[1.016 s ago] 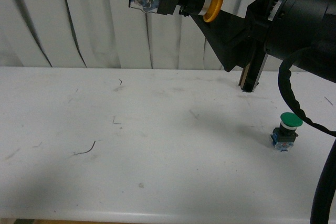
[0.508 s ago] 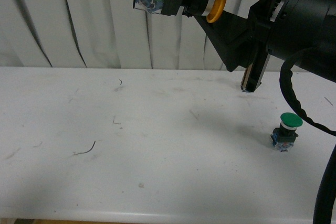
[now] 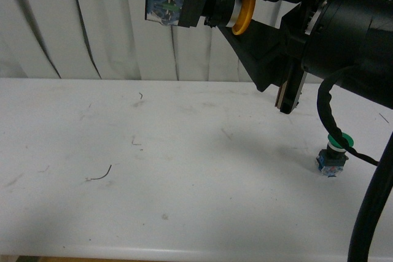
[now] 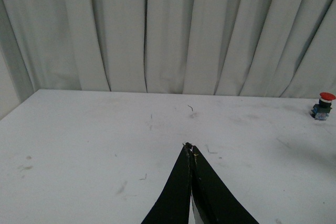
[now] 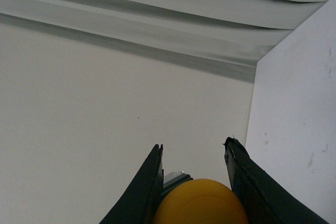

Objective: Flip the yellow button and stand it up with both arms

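High over the table's back, my right gripper (image 3: 228, 5) is shut on the yellow button (image 3: 244, 13). The button lies sideways in the air, its blue base pointing left and its yellow cap toward the arm. In the right wrist view the cap (image 5: 202, 203) fills the gap between the two black fingers (image 5: 149, 182), with the gripper (image 5: 194, 148) pointing at the plain side wall. My left gripper (image 4: 189, 146) is shut on nothing, its tips together above the white table (image 4: 94, 145). The left arm does not show in the front view.
A green-capped button (image 3: 333, 154) stands at the table's right, partly crossed by the right arm's black cable (image 3: 328, 121). A red-capped button (image 4: 321, 105) stands near the curtain in the left wrist view. A white curtain (image 3: 92, 23) hangs behind the table.
The right gripper and the held button have shifted slightly left. The right arm has come lower and nearer, and its cable now crosses the green-capped button.
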Tool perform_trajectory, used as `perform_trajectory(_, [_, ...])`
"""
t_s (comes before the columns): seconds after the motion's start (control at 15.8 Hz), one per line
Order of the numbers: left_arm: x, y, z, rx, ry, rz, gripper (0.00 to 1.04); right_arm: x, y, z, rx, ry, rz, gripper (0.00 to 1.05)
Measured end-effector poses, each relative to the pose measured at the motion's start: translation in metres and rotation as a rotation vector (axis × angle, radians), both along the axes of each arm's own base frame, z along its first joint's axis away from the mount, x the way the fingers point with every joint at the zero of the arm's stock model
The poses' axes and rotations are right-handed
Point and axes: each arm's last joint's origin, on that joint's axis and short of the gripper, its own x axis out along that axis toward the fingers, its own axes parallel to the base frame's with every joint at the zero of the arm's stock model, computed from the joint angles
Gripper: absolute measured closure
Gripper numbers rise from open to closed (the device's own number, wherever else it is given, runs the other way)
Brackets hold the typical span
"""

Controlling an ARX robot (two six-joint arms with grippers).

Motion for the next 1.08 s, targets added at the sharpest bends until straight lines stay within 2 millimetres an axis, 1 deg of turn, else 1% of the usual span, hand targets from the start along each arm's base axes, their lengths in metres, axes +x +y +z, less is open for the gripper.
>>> perform_trajectory(0.06, [0.001, 0.000, -0.007, 0.000, 0.025, -0.001, 1.03, 0.000, 0.000, -0.002, -0.003, 0.006, 0.000, 0.71])
perform_trajectory(0.32, [0.000, 0.000, -0.006, 0.000, 0.016, -0.001, 1.03, -0.001, 0.000, -0.004, -0.017, -0.002, -0.003, 0.71])
perform_trajectory(0.38, [0.000, 0.000, -0.006, 0.000, 0.015, 0.000, 0.94, -0.002, 0.001, -0.003, -0.041, -0.032, -0.019, 0.71])
perform_trajectory(0.51, [0.000, 0.000, -0.006, 0.000, 0.014, 0.000, 0.72, -0.003, -0.002, 0.012, -0.126, -0.187, -0.121, 0.71])
perform_trajectory(0.63, [0.000, 0.000, -0.006, 0.000, 0.014, 0.000, 0.61, 0.000, -0.005, 0.018, -0.188, -0.209, -0.178, 0.71])
perform_trajectory(0.7, [0.000, 0.000, -0.006, 0.000, 0.015, 0.000, 0.57, 0.002, -0.007, 0.018, -0.239, -0.216, -0.210, 0.71])
perform_trajectory(0.83, [0.000, 0.000, -0.006, 0.000, 0.014, 0.000, 0.48, 0.007, -0.010, 0.016, -0.329, -0.214, -0.267, 0.71])
perform_trajectory(0.89, [0.000, 0.000, -0.006, 0.000, 0.014, 0.000, 0.45, 0.010, -0.013, 0.013, -0.403, -0.200, -0.307, 0.71])
perform_trajectory(0.95, [0.000, 0.000, -0.006, 0.000, 0.014, 0.000, 0.36, 0.015, -0.020, 0.004, -0.537, -0.176, -0.373, 0.71])
perform_trajectory(1.02, [0.000, 0.000, -0.006, 0.000, 0.014, 0.000, 0.23, 0.019, -0.031, -0.007, -0.701, -0.149, -0.434, 0.71])
perform_trajectory(1.08, [0.000, 0.000, -0.006, 0.000, 0.014, 0.000, 0.12, 0.023, -0.043, -0.014, -0.861, -0.158, -0.508, 0.71])
